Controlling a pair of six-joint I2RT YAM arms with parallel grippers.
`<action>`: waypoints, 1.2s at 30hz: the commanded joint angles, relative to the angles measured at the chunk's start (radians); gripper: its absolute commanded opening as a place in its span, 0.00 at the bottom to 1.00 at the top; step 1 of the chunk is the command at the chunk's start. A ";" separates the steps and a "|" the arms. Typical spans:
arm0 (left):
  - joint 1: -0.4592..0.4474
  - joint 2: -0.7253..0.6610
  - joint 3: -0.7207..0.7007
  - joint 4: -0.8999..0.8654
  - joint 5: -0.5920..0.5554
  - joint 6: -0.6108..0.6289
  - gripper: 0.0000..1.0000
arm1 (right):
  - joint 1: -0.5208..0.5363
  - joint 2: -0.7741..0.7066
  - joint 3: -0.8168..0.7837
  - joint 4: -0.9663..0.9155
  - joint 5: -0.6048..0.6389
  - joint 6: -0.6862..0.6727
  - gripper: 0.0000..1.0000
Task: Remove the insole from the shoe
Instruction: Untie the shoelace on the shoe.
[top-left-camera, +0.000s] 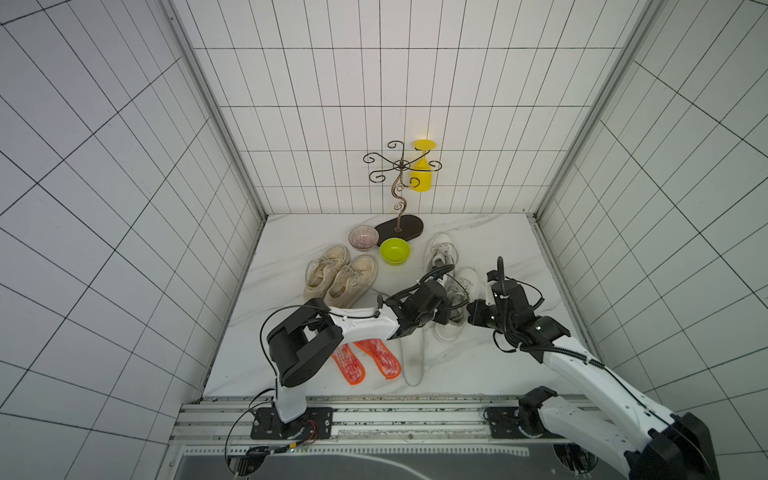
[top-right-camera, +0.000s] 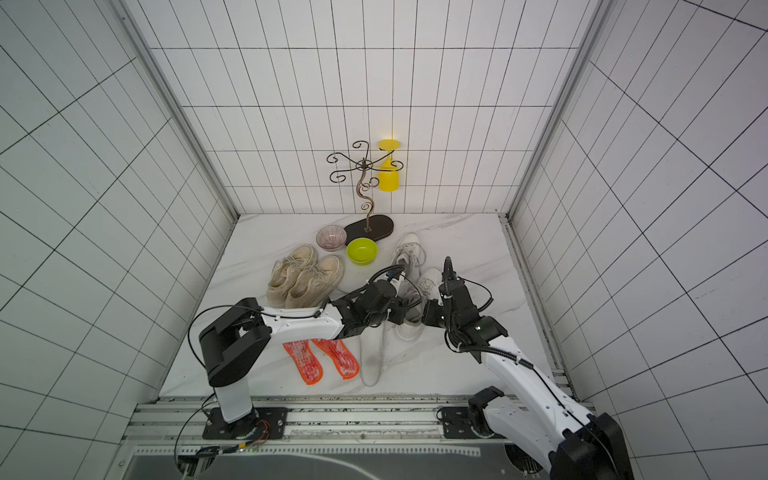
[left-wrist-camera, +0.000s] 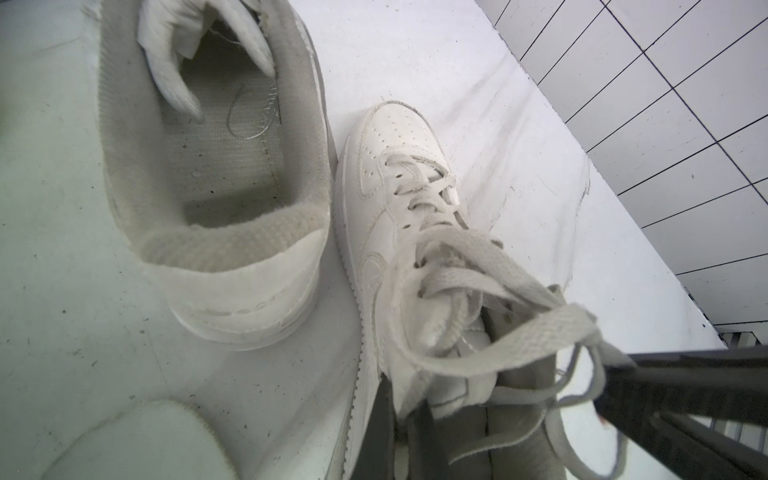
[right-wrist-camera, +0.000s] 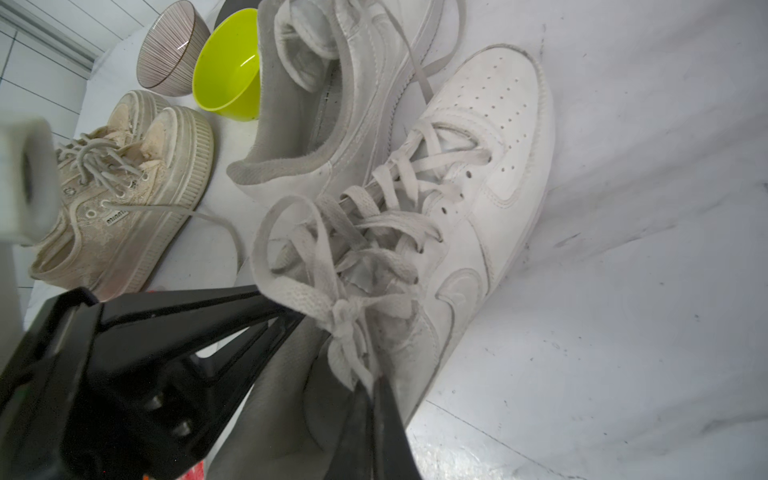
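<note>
White leather shoe (top-left-camera: 448, 332) is lying toward the tabletop's (top-left-camera: 478, 370) right edge, about midway back, touching its mate (top-left-camera: 440, 249). The left gripper (top-left-camera: 441, 316) is clenching its collar. The right gripper (top-left-camera: 473, 312) is pinching shut on the laced tongue opposite. A white insole (top-left-camera: 413, 361) is lying loose near the front edge.

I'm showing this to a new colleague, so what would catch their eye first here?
The left gripper and right gripper, both shut, flank a white sneaker right of centre. Nearer the front lie two bright orange insoles, and at the back a yellow goblet hangs upside down from a curly metal rack.
</note>
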 joint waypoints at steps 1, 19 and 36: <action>-0.012 -0.022 0.013 0.069 0.027 0.013 0.00 | -0.018 -0.010 0.107 0.044 -0.040 0.002 0.00; -0.020 -0.031 0.010 0.073 0.033 0.028 0.00 | -0.277 0.133 0.129 0.082 -0.035 -0.040 0.05; -0.020 -0.032 0.007 0.076 0.019 0.022 0.00 | -0.245 -0.036 0.153 -0.123 0.077 -0.128 0.46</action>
